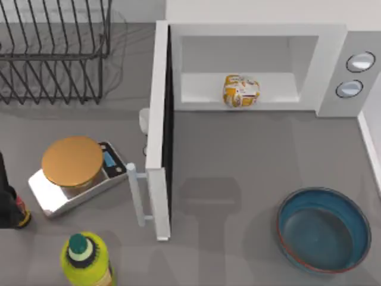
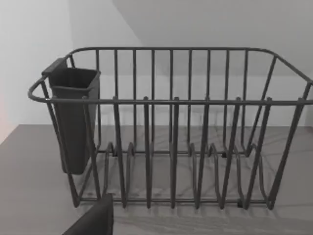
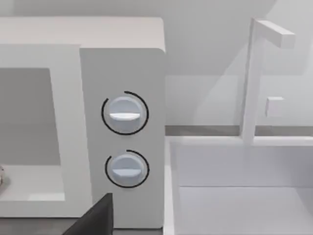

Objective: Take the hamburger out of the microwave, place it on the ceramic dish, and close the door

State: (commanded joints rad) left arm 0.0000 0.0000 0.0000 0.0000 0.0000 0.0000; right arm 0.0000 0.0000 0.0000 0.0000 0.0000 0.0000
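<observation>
Hamburger (image 1: 241, 90) in open microwave (image 1: 256, 65), clear of any jaws

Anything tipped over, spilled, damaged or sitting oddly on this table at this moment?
Nothing stands out. The door stands fully open, the hamburger sits intact at the front of the microwave cavity, and the ceramic dish rests flat. The scale, bottle and dish rack are upright, with no spill.
</observation>
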